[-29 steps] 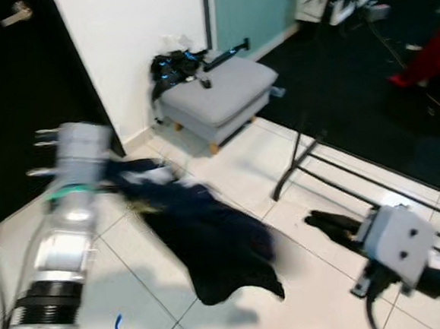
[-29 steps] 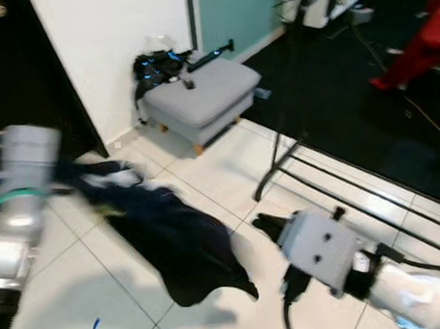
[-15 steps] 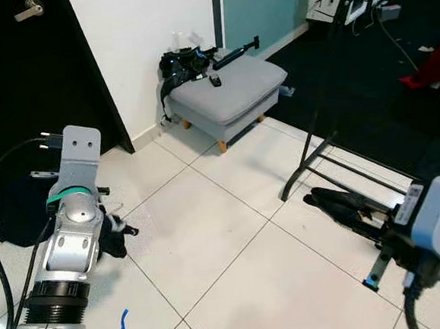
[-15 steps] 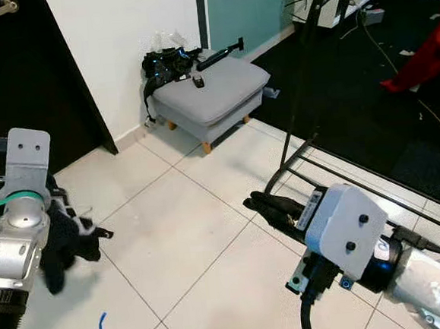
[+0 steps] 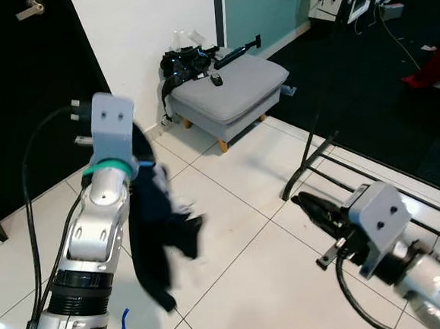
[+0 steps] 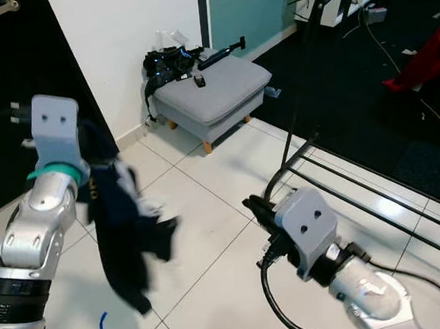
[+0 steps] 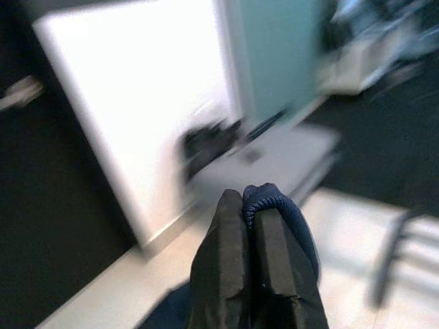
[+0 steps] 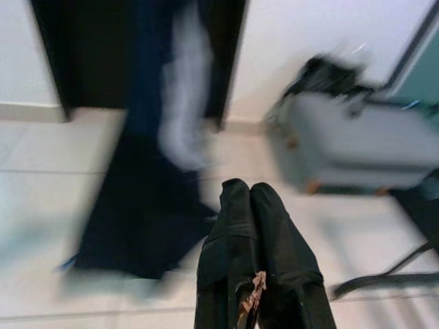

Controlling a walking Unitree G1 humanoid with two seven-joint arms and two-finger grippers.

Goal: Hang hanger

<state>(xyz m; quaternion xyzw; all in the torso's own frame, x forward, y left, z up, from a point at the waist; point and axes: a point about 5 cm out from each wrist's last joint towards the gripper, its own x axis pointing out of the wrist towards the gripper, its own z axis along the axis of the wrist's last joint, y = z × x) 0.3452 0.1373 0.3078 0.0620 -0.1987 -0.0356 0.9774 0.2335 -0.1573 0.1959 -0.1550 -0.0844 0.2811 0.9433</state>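
Note:
A dark navy garment [image 5: 158,229] hangs in the air from my raised left arm, its lower end swinging above the tiles. In the left wrist view my left gripper [image 7: 248,205] is shut on a fold of this blue fabric [image 7: 278,203]. I cannot make out a hanger in the cloth. My right gripper [image 5: 308,203] is low over the floor at the right, shut with nothing between its fingers [image 8: 236,205]. It points towards the hanging garment [image 8: 147,199].
A black clothes rack [image 5: 320,155] stands at the right, its foot rails running across the tiles. A grey footstool [image 5: 233,83] with black items on it sits by the white wall. A dark doorway [image 5: 24,96] is at the left. Blue tape [image 5: 124,320] marks the floor.
My left arm has risen and swung the garment up from low beside it, so it now hangs and sways. The right gripper has moved a little to the left and turned towards the garment.

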